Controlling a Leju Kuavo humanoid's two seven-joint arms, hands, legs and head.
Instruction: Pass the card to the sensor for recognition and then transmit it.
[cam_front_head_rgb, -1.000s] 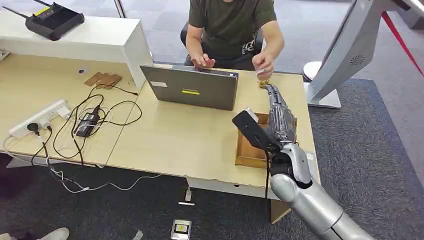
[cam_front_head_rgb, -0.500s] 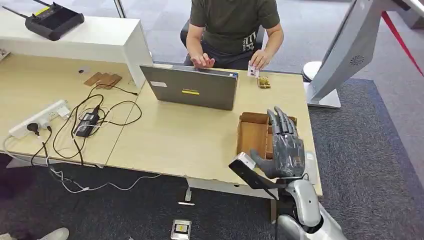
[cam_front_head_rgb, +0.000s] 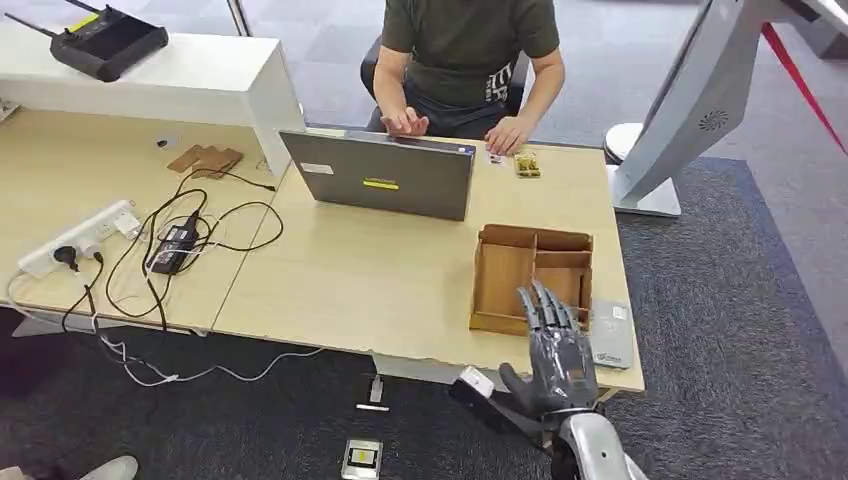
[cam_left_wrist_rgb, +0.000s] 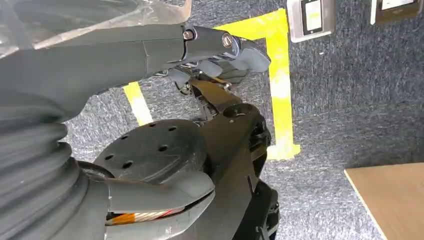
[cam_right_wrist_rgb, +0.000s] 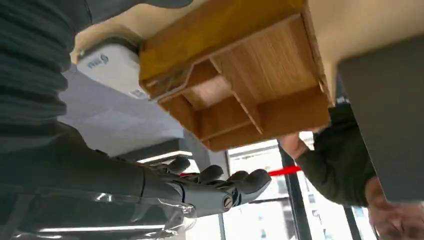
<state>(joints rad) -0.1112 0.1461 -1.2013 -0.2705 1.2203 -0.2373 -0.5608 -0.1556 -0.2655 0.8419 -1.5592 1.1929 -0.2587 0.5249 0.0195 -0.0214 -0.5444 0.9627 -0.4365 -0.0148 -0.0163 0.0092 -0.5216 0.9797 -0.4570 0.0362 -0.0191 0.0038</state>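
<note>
The card (cam_front_head_rgb: 497, 157) is a small pale piece on the far side of the desk, at the fingertips of a seated person's hand (cam_front_head_rgb: 510, 134). The grey sensor (cam_front_head_rgb: 611, 334) lies flat at the desk's near right corner, beside a wooden compartment tray (cam_front_head_rgb: 503, 280). My right hand (cam_front_head_rgb: 553, 352) hovers over the desk's near edge just in front of the tray, fingers spread, holding nothing. The right wrist view has the same spread fingers (cam_right_wrist_rgb: 220, 186) with the tray (cam_right_wrist_rgb: 250, 75) and sensor (cam_right_wrist_rgb: 107, 65) beyond them. My left hand (cam_left_wrist_rgb: 200, 45) hangs over the carpet, holding nothing.
A grey laptop (cam_front_head_rgb: 385, 180) stands in front of the person. A power strip (cam_front_head_rgb: 80, 235) and black cables (cam_front_head_rgb: 175, 245) lie on the left desk. A white shelf (cam_front_head_rgb: 200, 80) carries a black device (cam_front_head_rgb: 105, 40). A white stand (cam_front_head_rgb: 690, 100) rises at the right.
My right hand has drawn back from the far side of the desk to its near edge. The person took the card and lowered it to the desk.
</note>
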